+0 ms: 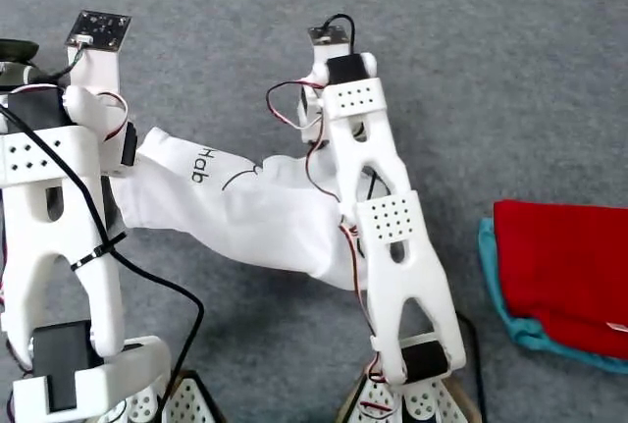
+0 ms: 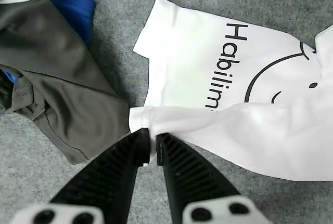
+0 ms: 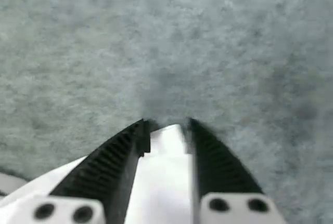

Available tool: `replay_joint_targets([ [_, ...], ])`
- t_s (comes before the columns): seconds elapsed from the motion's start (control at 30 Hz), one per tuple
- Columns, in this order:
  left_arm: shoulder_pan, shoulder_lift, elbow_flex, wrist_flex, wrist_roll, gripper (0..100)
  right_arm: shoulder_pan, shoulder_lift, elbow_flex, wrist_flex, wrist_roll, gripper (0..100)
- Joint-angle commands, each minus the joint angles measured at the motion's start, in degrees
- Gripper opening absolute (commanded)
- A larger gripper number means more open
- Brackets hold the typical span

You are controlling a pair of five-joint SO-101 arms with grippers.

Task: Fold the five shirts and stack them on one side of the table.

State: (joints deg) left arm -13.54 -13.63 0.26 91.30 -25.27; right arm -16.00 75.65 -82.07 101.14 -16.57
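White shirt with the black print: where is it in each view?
High view: white cloth shirt with black print spans left of centre, between both arms.
Left wrist view: bunched edge pinched by fingers of the left gripper.
Right wrist view: white fold between fingers of the right gripper.
Shared landmark: grey felt table cover.

1. The white shirt [image 1: 245,212] carries black lettering and a thin black line drawing of a smile.
2. On the right, a red shirt [image 1: 564,266] sits over a teal shirt [image 1: 510,320].
3. There is a dark grey shirt [image 2: 62,78] with a white stripe, and a bright blue shirt [image 2: 67,5].
4. The table [image 1: 510,79] is mottled grey.
5. The left arm [image 1: 49,207] and right arm [image 1: 392,237] are white, with black ribbed fingers [image 2: 114,172].
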Motion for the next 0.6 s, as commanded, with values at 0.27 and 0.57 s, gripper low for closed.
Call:
replay_joint_targets([
  [0.27, 0.6, -2.2, -0.2, 0.4, -0.2, 2, 2.0, -0.4, 0.6, 1.1, 1.0, 0.6],
  [0.57, 0.6, -2.2, -0.8, -0.7, -0.1, 2, 6.0, -11.5, 0.9, 1.2, -1.0, 0.5],
])
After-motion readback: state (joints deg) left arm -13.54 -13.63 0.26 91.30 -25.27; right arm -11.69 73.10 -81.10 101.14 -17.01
